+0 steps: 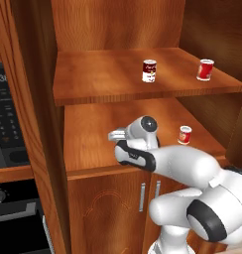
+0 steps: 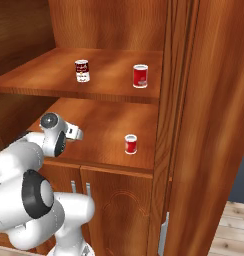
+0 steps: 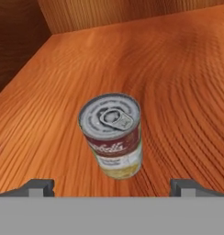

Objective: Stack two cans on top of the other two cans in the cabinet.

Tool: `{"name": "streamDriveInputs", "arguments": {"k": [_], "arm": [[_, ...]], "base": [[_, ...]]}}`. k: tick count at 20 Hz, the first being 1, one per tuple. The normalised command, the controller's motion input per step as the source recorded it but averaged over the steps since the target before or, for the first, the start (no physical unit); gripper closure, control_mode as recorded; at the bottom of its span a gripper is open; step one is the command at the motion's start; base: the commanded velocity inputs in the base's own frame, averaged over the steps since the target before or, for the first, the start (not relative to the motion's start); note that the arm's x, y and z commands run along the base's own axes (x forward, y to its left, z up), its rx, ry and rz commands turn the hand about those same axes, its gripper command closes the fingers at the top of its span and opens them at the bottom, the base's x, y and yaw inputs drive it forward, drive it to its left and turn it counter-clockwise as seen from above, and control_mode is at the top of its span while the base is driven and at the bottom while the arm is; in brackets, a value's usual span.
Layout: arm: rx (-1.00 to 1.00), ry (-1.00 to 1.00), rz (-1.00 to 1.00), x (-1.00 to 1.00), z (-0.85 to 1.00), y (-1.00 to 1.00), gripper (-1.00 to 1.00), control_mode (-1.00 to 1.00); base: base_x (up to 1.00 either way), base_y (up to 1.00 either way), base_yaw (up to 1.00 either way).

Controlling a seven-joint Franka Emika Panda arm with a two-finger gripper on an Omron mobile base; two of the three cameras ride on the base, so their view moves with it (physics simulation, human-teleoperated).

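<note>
Claw at full spread, nothing held. Tips sit low either side of a can: silver pull-tab lid, red band, pale yellowish lower half. It stands upright on the lower shelf of the cabinet, just ahead of me and between the tips' lines, not yet touched.

Risks, as I judge them:
- The can looks a bit left of centre. If I close like that, one finger lands first and shoves or tips it.
- If I grip too near the lid, the can could swing or slip on the lift.
- The upper shelf overhangs. Lifting straight up would knock the can or my wrist on its front edge, so I need to back out first.
- A placement off centre on a round lid would topple both cans.

Around:
- Small red can with a yellowish patch, on the lower shelf right of my hand. I cannot tell whether it is the same can the hand view shows.
- On the upper shelf, well apart: red-over-white can and plain red can. Both upright, tops bare.
- Black oven on the left, outside the cabinet wall.
</note>
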Motion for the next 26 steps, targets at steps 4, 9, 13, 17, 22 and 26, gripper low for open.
{"name": "streamDriveInputs", "arguments": {"k": [4,9,13,17,22,26], "arm": [[-0.01,0.0,0.0,0.14,-0.06,0.0,-1.0,-1.0],[0.0,0.0,0.0,0.17,-0.05,0.0,-1.0,-1.0],[0.0,0.0,0.0,0.17,-0.04,0.0,-1.0,-1.0],[-0.01,-0.01,0.0,0.14,-0.07,0.0,-1.0,-1.0],[-0.02,-0.01,0.0,0.12,-0.09,0.0,-1.0,-1.0],[-0.01,0.0,0.0,0.11,-0.1,0.0,-1.0,-1.0]], "base": [[0.0,0.0,0.0],[0.0,0.0,0.0],[0.0,0.0,0.0],[0.0,0.0,0.0],[0.0,0.0,0.0],[0.0,0.0,0.0]]}}
